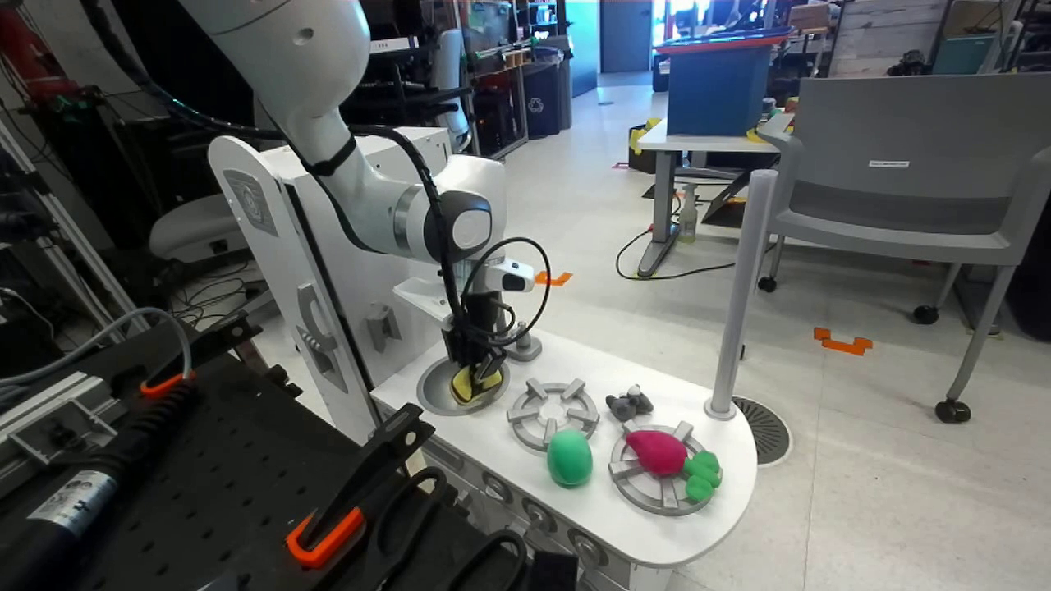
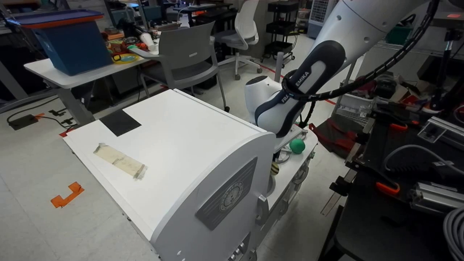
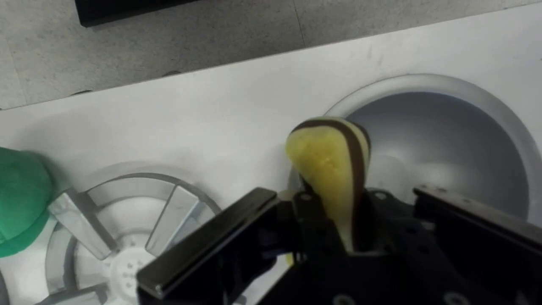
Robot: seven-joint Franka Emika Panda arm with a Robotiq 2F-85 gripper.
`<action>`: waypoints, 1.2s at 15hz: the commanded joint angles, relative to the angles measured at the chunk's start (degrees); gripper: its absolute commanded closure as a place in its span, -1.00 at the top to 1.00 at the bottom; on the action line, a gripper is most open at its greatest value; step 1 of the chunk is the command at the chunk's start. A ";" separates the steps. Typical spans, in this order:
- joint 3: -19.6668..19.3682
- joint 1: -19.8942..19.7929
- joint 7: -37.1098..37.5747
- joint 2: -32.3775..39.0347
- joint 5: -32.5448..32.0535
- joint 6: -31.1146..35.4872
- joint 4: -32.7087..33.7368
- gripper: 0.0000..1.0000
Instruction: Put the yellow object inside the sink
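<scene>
The claw is clamped on the yellow toy at the edge of the sink; whether toy touches sink is unclear.

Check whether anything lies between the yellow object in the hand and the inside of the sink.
Nothing visible does. The hand grips the yellow object, which overlaps the edge of the sink in the wrist view; the hand hides part of the sink.
</scene>
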 commanded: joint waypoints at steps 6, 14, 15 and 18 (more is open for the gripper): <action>-1.41 4.60 -1.00 5.37 0.07 6.53 7.40 0.11; -1.36 4.42 -0.63 6.40 -0.27 4.20 9.29 1.00; -1.31 4.03 -0.51 5.34 0.02 2.77 8.15 1.00; -3.19 2.33 1.89 0.85 0.63 -7.93 4.15 1.00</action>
